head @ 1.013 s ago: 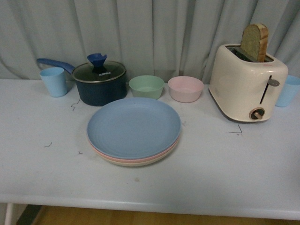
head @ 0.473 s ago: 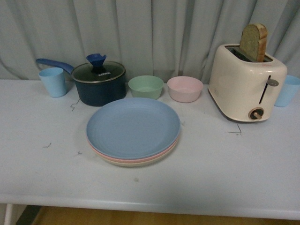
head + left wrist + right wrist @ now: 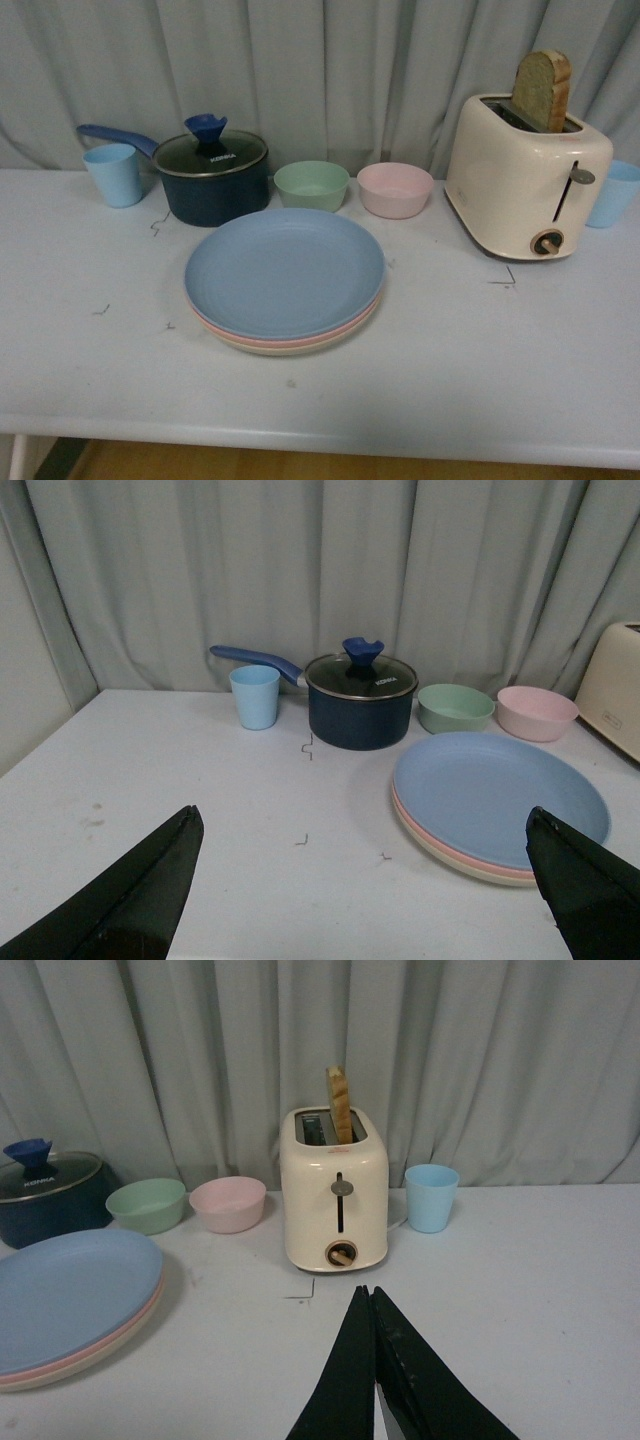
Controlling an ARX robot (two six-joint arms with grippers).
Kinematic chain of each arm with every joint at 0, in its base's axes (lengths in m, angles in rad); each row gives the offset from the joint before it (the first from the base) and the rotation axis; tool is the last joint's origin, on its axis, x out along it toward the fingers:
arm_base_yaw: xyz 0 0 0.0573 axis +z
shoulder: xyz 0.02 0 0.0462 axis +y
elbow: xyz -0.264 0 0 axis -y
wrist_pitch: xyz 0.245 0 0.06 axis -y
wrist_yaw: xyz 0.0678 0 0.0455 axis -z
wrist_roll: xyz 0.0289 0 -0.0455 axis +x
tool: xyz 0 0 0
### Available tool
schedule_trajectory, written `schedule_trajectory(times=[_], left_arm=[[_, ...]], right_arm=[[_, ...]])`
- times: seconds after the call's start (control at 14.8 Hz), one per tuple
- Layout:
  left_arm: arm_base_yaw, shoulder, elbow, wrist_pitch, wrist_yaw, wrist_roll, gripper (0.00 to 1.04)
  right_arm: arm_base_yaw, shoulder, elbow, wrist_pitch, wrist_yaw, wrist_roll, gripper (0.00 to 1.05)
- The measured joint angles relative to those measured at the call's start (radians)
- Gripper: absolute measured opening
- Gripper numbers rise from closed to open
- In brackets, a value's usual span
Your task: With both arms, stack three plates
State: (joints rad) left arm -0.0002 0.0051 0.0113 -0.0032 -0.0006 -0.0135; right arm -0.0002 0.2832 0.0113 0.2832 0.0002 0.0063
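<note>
The three plates stand in one stack at the middle of the white table [image 3: 480, 350]: the blue plate [image 3: 285, 270] on top, the pink plate [image 3: 262, 341] under it, the beige plate [image 3: 300, 351] at the bottom. The stack also shows in the left wrist view [image 3: 500, 795] and in the right wrist view [image 3: 70, 1300]. No arm shows in the front view. My left gripper [image 3: 362, 825] is open and empty, held back from the stack, its dark fingers [image 3: 150, 890] wide apart. My right gripper [image 3: 365, 1295] is shut and empty, in front of the toaster.
A dark blue pot with a lid [image 3: 212, 180], a light blue cup [image 3: 113, 174], a small green bowl [image 3: 312, 185] and a small pink bowl [image 3: 395, 189] stand behind the stack. A cream toaster with bread [image 3: 527, 170] and another blue cup [image 3: 612, 194] stand at the right.
</note>
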Motion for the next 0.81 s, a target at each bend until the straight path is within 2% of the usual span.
schedule_trajectory(times=[0.41, 0.47, 0.54, 0.81], left_arm=[[0.0, 0.0, 0.0, 0.0, 0.0, 0.0, 0.98], [0.0, 0.0, 0.0, 0.0, 0.0, 0.0, 0.98], [0.0, 0.0, 0.0, 0.0, -0.001, 0.0, 0.98], [0.0, 0.0, 0.0, 0.0, 0.0, 0.0, 0.98]], right_arm=[[0.0, -0.11, 0.0, -0.108, 0.0, 0.0, 0.02], [0.0, -0.181, 0.0, -0.226, 0.0, 0.0, 0.02], [0.0, -0.278, 0.0, -0.281, 0.0, 0.0, 0.02], [0.0, -0.28, 0.0, -0.286, 0.0, -0.002, 0.03]])
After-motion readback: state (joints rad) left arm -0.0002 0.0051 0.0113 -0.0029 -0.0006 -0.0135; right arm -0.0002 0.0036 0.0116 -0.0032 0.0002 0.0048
